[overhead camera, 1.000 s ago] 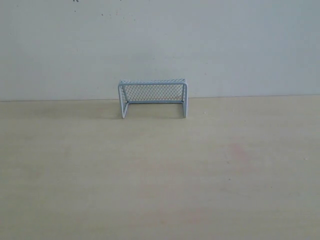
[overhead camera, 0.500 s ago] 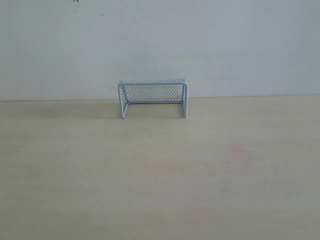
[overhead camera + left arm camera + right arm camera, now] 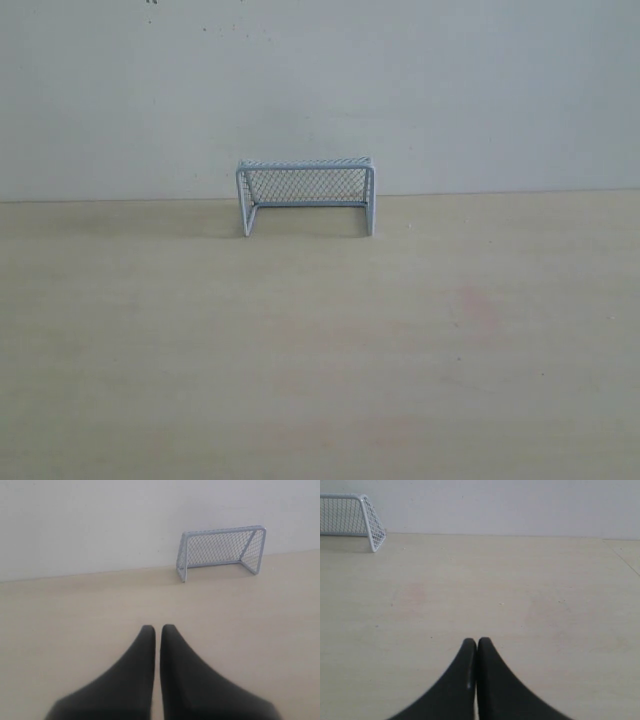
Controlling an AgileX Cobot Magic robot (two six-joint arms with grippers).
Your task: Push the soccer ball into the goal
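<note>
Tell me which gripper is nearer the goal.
Right, narrowly, I judge. The right gripper sees the goal slightly larger; the left gripper sees it smaller. Both sit far from it.

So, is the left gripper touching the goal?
Apart. The left wrist view shows the left gripper well short of the goal, with a stretch of table between them.

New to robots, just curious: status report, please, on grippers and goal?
Left gripper shut, holding nothing. Right gripper shut, holding nothing. Goal upright, mouth unobstructed. Soccer ball not in any view.
</note>
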